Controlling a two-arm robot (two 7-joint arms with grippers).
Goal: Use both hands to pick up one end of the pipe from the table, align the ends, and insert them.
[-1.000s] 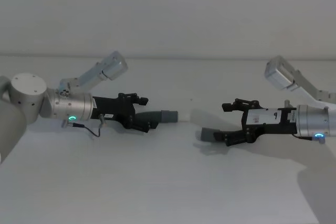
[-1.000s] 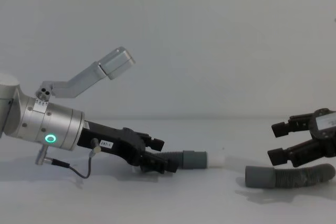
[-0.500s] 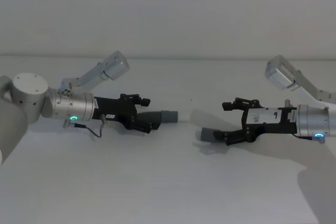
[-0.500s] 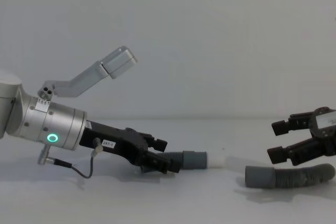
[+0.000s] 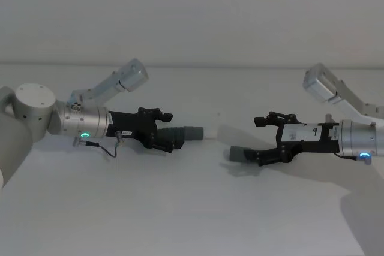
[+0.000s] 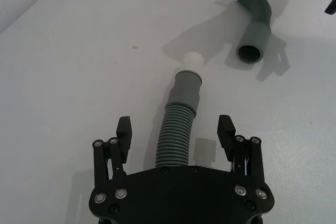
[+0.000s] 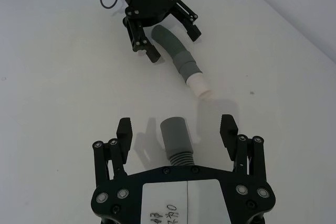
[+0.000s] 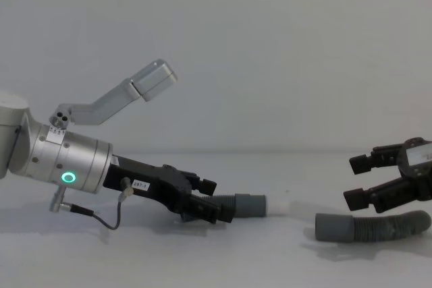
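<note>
Edging the left pincer point(image 5: 168, 130) a little farther along the plug-tipped pipe piece point(image 5: 191, 130), left of centre in the head view; spread wide astride it, gripping nothing. Holding the right pincer point(image 5: 259, 141) unmoved at right, equally agape over the socket piece point(image 5: 239, 154). Leaving both pieces flat on the desk point(image 5: 180, 208), a gap between them. Probably means closing next; lifting and aligning not begun.

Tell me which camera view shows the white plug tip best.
The left wrist view: the white plug tip sits near and unobstructed, beyond the open left pincer. The right wrist view shows it farther off; head and chest views show it small, side-on, pale against the table.
</note>
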